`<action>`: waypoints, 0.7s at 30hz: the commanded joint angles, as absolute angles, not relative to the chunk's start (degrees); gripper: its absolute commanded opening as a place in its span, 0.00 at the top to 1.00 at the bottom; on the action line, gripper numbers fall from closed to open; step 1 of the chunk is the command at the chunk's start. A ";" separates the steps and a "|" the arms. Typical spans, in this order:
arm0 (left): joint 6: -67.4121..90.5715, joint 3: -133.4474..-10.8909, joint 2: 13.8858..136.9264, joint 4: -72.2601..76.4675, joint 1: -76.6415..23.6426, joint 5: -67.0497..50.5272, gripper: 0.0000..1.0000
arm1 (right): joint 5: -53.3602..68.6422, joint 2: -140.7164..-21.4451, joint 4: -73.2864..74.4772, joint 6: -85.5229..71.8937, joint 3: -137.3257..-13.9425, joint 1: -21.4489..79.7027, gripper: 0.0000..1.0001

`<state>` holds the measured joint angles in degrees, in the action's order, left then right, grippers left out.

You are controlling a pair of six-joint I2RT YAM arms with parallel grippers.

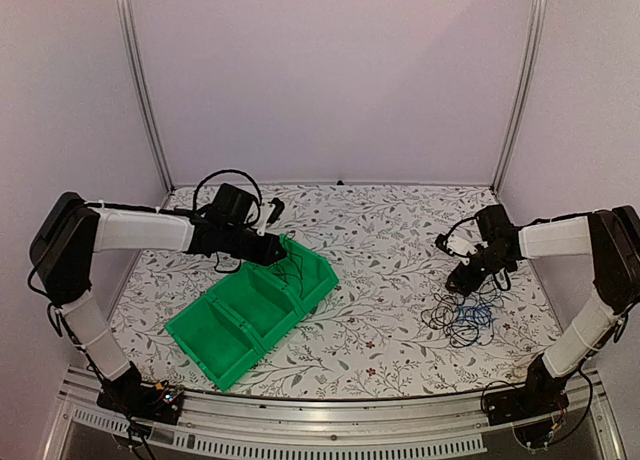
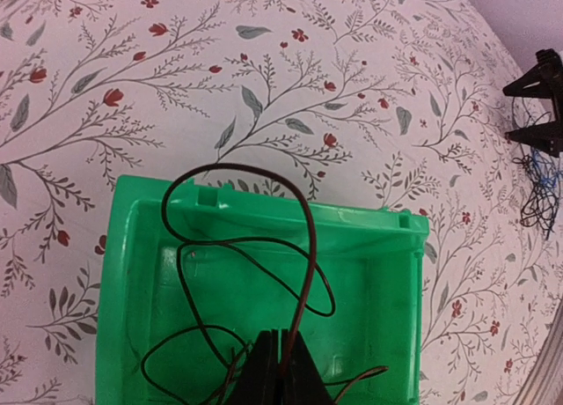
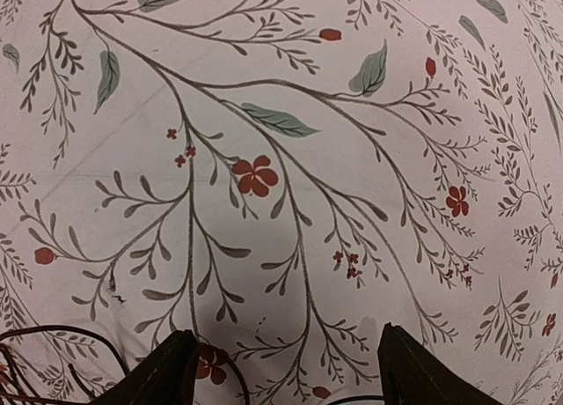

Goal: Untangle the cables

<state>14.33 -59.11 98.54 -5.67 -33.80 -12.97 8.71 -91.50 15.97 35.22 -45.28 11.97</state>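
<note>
A tangle of thin black cables with one blue cable (image 1: 465, 315) lies on the flowered table at the right; it also shows at the right edge of the left wrist view (image 2: 538, 189). My left gripper (image 1: 284, 248) is shut on one thin black cable (image 2: 303, 246), which loops over the far end of the green bin (image 2: 387, 290). My right gripper (image 1: 462, 277) is open and empty, low over the table just beyond the tangle. Thin cable ends (image 3: 53, 339) show beside its left finger (image 3: 167, 370).
The green bin (image 1: 220, 340) has three compartments and lies diagonally at the table's left middle. Bare flowered tablecloth (image 1: 390, 230) lies between the bin and the tangle. Enclosure posts stand at the back corners.
</note>
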 commanded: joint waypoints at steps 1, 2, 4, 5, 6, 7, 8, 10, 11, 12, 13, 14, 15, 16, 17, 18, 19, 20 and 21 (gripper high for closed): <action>17.54 -58.15 98.95 -5.82 -35.35 -14.53 1.00 | 6.64 -93.48 14.77 36.37 -44.85 11.86 0.26; 16.96 -58.51 99.49 -6.46 -36.00 -13.25 1.00 | 6.52 -93.59 14.83 36.38 -44.78 11.79 0.26; 16.11 -60.09 100.68 -9.62 -36.89 -9.83 1.00 | 6.58 -92.42 14.85 36.39 -44.46 11.86 0.26; 16.05 -60.95 100.87 -11.35 -37.05 -8.52 1.00 | 6.71 -91.48 14.81 36.34 -44.35 11.71 0.26; 16.21 -61.59 100.83 -12.69 -37.23 -7.47 1.00 | 6.99 -90.83 14.77 36.24 -44.24 11.52 0.26; 16.44 -62.14 100.44 -13.75 -37.38 -6.41 1.00 | 7.36 -89.84 14.81 36.15 -44.09 11.22 0.26; 16.83 -62.40 100.00 -15.07 -37.69 -5.55 1.00 | 7.67 -89.34 14.83 36.01 -44.04 10.95 0.26; 17.86 -62.94 99.09 -17.05 -37.95 -3.56 1.00 | 7.96 -88.33 14.92 35.87 -44.17 10.83 0.26; 18.29 -63.01 98.65 -17.86 -38.04 -3.24 1.00 | 8.18 -88.07 14.98 35.74 -44.27 10.81 0.26; 18.52 -63.03 98.26 -18.45 -38.23 -3.17 1.00 | 8.32 -87.65 15.05 35.69 -44.32 10.87 0.26; 18.54 -63.06 97.84 -18.99 -38.30 -3.32 1.00 | 8.61 -87.37 15.05 35.62 -44.38 10.86 0.26; 18.56 -63.23 97.52 -19.39 -38.46 -3.60 1.00 | 8.82 -86.96 15.07 35.55 -44.45 10.82 0.26; 18.47 -63.40 97.32 -19.68 -38.66 -3.94 0.97 | 9.08 -86.71 15.18 35.48 -44.61 10.88 0.26; 18.49 -63.68 96.97 -19.97 -38.80 -4.03 0.89 | 9.36 -86.52 15.32 35.36 -44.83 10.86 0.26; 18.56 -63.84 96.46 -20.04 -38.96 -3.74 0.81 | 9.59 -86.17 15.46 35.21 -45.09 10.89 0.26; 18.69 -63.95 95.89 -20.09 -39.26 -2.96 0.73 | 9.99 -85.99 15.61 35.00 -45.27 10.84 0.25; 18.90 -64.12 95.30 -20.11 -39.40 -2.06 0.68 | 10.44 -85.75 15.74 34.91 -45.34 10.85 0.25; 19.16 -64.34 94.83 -20.05 -39.50 -1.24 0.63 | 10.92 -85.58 15.85 34.83 -45.35 10.87 0.25; 19.20 -64.72 94.57 -20.11 -39.50 -0.44 0.60 | 11.35 -85.21 15.97 34.73 -45.40 10.87 0.25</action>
<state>18.37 -62.52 97.71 -18.65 -38.52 -3.73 8.82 -87.29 15.42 35.59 -44.58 11.07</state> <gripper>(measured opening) 0.337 0.745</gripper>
